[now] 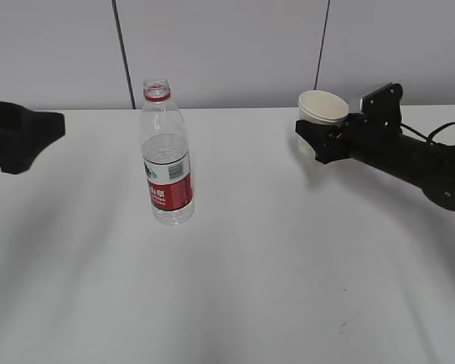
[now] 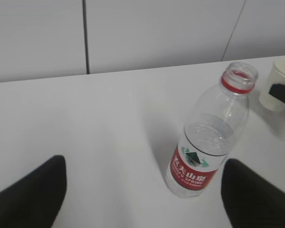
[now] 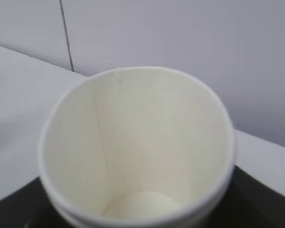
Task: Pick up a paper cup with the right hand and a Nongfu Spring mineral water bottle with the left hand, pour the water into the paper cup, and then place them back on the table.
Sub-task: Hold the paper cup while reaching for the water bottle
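Black left robot arm (image 1: 19, 135) is raised at the left edge, its black gripper (image 2: 142, 194) gaping wide with 2 fingers (image 2: 31, 197) spread apart, clamping nothing. Black right robot arm (image 1: 409, 155) is reaching in from the right, raised, its black gripper (image 1: 318, 139) pinching a small cream-white paper cup (image 1: 320, 120).

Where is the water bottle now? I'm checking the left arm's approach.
The bottle stands upright left of centre on the table, between the open left gripper and the cup.

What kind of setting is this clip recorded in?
Most likely a lab or test bench rather than a home: a bare white table against plain grey wall panels, holding only a water bottle and a paper cup held by the right gripper.
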Tool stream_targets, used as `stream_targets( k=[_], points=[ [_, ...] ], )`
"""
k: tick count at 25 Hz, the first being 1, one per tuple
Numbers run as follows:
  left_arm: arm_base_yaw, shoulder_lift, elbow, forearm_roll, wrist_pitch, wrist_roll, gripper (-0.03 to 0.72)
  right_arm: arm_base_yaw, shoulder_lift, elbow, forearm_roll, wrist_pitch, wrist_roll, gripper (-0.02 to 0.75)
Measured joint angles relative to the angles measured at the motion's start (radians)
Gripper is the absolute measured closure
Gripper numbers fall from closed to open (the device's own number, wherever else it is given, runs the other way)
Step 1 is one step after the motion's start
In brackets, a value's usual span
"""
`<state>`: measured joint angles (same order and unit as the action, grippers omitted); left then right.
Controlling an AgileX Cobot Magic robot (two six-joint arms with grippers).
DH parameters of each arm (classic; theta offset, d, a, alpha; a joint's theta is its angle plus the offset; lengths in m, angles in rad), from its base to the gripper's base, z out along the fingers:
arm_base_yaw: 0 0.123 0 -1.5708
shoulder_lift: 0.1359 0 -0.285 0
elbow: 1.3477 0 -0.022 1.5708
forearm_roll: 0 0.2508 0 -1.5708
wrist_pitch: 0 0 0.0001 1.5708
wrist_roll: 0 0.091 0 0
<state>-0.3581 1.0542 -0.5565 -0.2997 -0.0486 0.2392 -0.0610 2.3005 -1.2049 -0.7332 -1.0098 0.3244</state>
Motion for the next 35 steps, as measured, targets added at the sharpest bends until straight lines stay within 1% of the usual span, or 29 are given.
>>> stream_targets(
  k=[5, 8, 11, 14, 18, 21, 23, 27, 31, 35],
  points=[
    [-0.099, 0.084, 0.092, -0.010, -0.185, -0.012, 0.097, 0.000, -0.047, 0.000, -0.042, -0.002, 0.020, 0.256],
    [-0.154, 0.123, 0.166, -0.015, -0.319, -0.067, 0.097, 0.000, -0.057, 0.000, -0.066, -0.002, 0.033, 0.256],
    [-0.192, 0.172, 0.225, -0.015, -0.470, -0.133, 0.097, 0.000, -0.058, 0.000, -0.082, -0.001, 0.057, 0.256],
    [-0.216, 0.257, 0.248, -0.012, -0.618, -0.167, 0.097, 0.000, -0.058, 0.000, -0.096, 0.001, 0.074, 0.256],
    [-0.224, 0.425, 0.249, 0.064, -0.812, -0.251, 0.097, 0.000, -0.058, 0.000, -0.143, 0.003, 0.118, 0.256],
    [-0.225, 0.570, 0.249, 0.111, -1.002, -0.317, 0.097, 0.000, -0.058, 0.000, -0.170, 0.003, 0.137, 0.256],
    [-0.226, 0.672, 0.238, 0.137, -1.069, -0.331, 0.097, 0.009, -0.058, 0.000, -0.175, 0.003, 0.148, 0.256],
    [-0.226, 0.836, 0.182, 0.202, -1.078, -0.335, 0.078, 0.030, -0.058, 0.000, -0.179, 0.008, 0.154, 0.256],
    [-0.267, 0.912, 0.088, 0.207, -1.083, -0.337, 0.045, 0.056, -0.058, 0.000, -0.186, 0.031, 0.154, 0.256],
    [-0.264, 0.937, -0.008, 0.185, -1.090, -0.337, 0.038, 0.060, -0.058, 0.000, -0.188, 0.045, 0.154, 0.256]
  ],
)
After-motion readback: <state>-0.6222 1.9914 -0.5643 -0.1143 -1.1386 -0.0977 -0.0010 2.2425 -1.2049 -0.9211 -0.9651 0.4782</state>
